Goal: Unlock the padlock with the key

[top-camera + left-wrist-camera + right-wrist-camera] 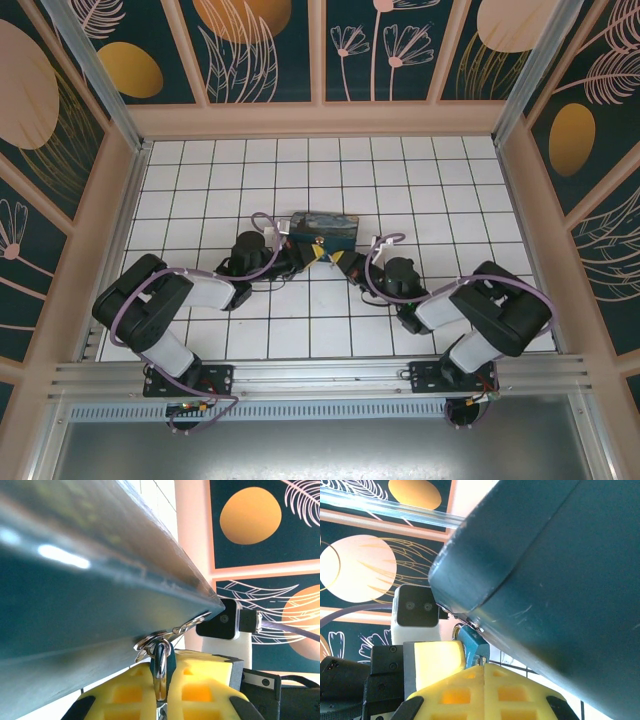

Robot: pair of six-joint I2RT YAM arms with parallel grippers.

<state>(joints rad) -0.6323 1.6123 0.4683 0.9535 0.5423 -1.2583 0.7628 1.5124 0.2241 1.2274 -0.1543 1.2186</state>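
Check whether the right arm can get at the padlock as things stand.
Probably yes: the padlock sits right off the right gripper, whose fingertips are shut on the thin silvery key. The box overhangs closely, and whether they touch is unclear.

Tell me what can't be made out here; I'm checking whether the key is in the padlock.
- Right wrist view: the padlock peeks past the right hand; its keyhole is hidden, and the blurred box blocks the rest.
- Left wrist view: the left hand pinches a silvery loop; shackle or not, cannot tell.
- Top view: both hands cover the padlock and key, which are too small there anyway.
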